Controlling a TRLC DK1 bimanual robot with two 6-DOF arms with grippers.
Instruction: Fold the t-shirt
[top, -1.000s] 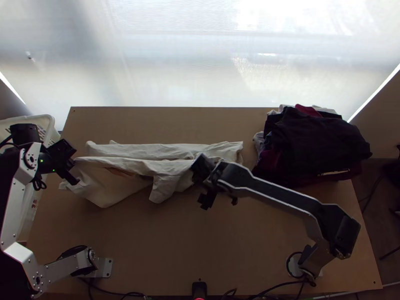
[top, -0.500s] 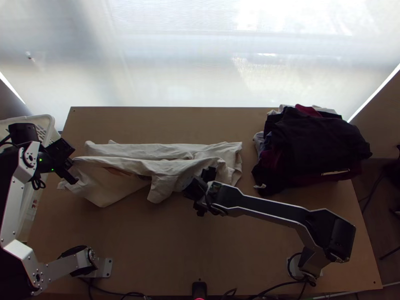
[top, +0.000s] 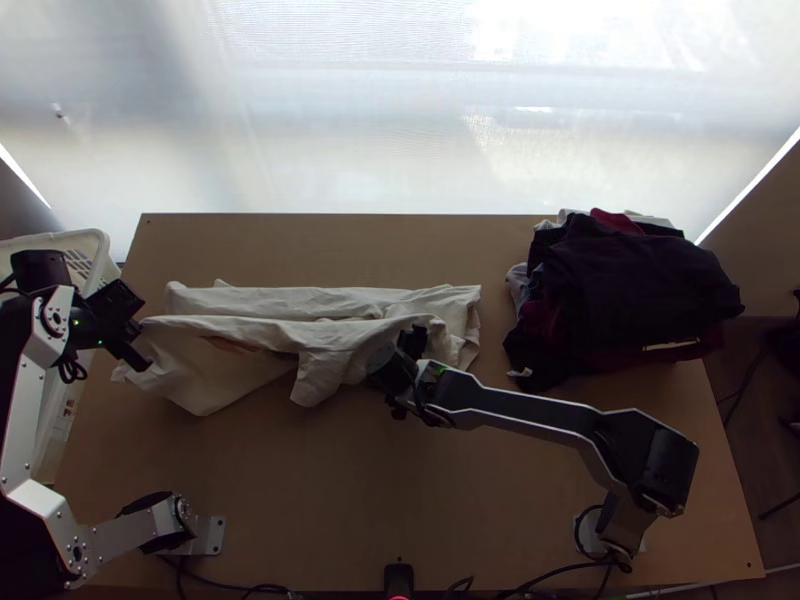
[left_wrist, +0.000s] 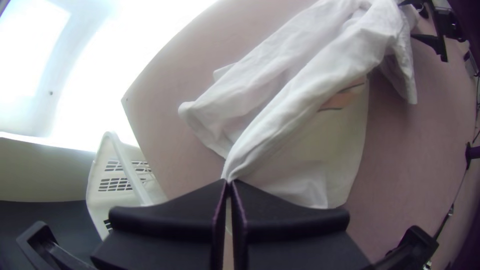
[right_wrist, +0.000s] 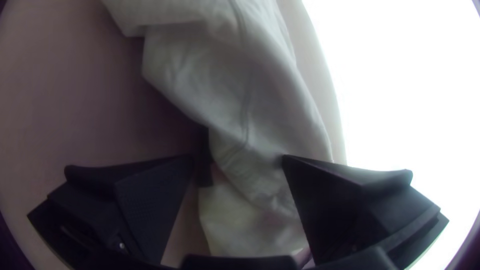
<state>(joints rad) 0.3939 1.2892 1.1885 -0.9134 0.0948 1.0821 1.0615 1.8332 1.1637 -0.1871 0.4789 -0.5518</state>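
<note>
The shirt (top: 330, 330) lies across the table (top: 480, 490), left of the middle and nearer the far edge than the near one. It is pale and long from side to side, partly folded and wrinkled, with two raised folds running along it and a gap between them. A flap (top: 318, 375) of it points to the near edge, and at the left end a wider panel (top: 200, 385) spreads toward the near side, partly under the nearer fold. An orange-pink patch (left_wrist: 342, 100) shows on this panel beside the fold. The left gripper (top: 136, 328) is at the shirt's left end, its fingers (left_wrist: 165, 215) closed together on a narrow pinch of cloth, from which the nearer fold runs off. The right gripper (top: 404, 376) is at the near side of the shirt's right part, its fingers (right_wrist: 345, 195) wide apart, with loose cloth in the space between them. To the right, on the far part of the table, stands a heap of clothes (top: 640, 280), mostly black with some dark red and white. A white basket (top: 98, 245) stands by the table's left edge, and a bright pale screen (top: 350, 120) rises beyond the far edge.
</note>
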